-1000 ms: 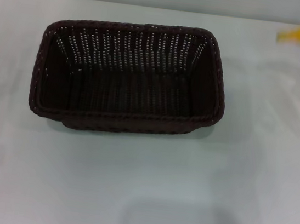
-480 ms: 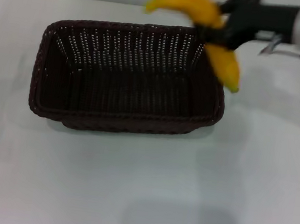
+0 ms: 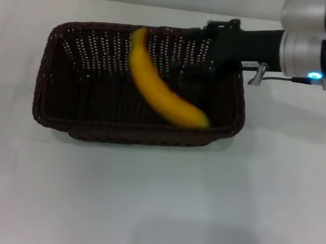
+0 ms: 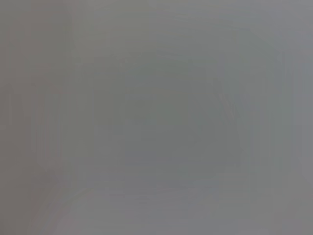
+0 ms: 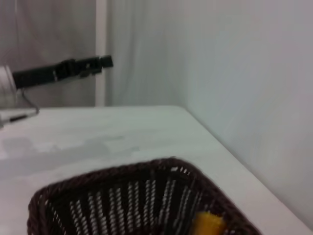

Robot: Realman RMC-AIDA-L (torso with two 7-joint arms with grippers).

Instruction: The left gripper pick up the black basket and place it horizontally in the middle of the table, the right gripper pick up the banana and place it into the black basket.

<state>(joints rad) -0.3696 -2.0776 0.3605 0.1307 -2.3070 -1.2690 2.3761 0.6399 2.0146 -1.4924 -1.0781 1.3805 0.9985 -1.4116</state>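
Note:
The black basket (image 3: 55, 117) lies lengthwise across the middle of the white table (image 3: 140, 203). The yellow banana (image 3: 158, 88) is inside the basket's outline, slanting from the far rim down toward the near right corner, and looks blurred by motion. My right gripper (image 3: 188, 65) reaches in from the right over the basket's far right corner; its black fingers stand apart from the banana. In the right wrist view the basket's rim (image 5: 122, 171) and a bit of banana (image 5: 208, 224) show. The left gripper (image 5: 63, 71) shows far off there, raised above the table.
The right arm's silver-and-black body (image 3: 317, 46) hangs over the table's far right. The left wrist view shows only a plain grey surface. A pale wall stands behind the table.
The right gripper has carried the banana from the far right edge in over the basket. The banana has left the fingers and dropped into the basket. The basket has stayed put.

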